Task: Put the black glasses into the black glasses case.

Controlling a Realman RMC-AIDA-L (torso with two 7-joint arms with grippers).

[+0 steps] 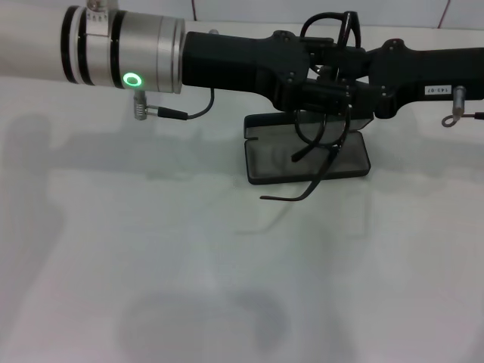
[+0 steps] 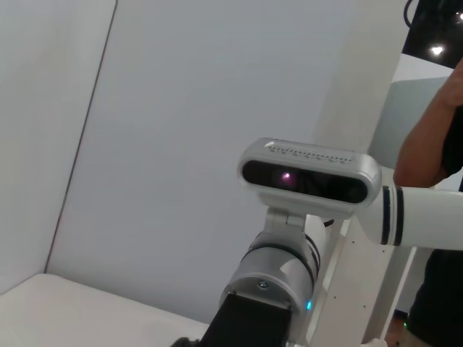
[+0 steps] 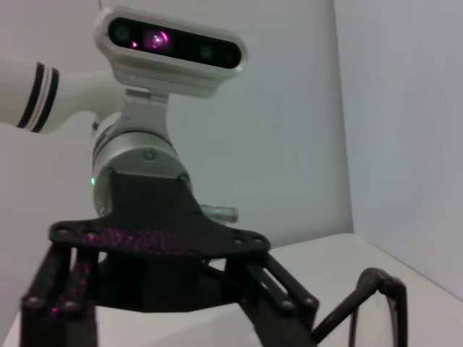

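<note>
Glasses (image 1: 325,113) upright, temples toward camera.

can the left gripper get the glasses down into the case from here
Probably yes: the left gripper and right gripper hold the glasses right above the open case, temple arms dangling, nothing between.

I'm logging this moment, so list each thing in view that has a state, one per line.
black glasses: held up above the case between both grippers, temple arms unfolded and hanging down, not yet in the case.
black glasses case: open, lying on the table, nothing inside it.
left gripper: over the case, at the glasses.
right gripper: over the case, meeting the left one at the glasses.
</note>
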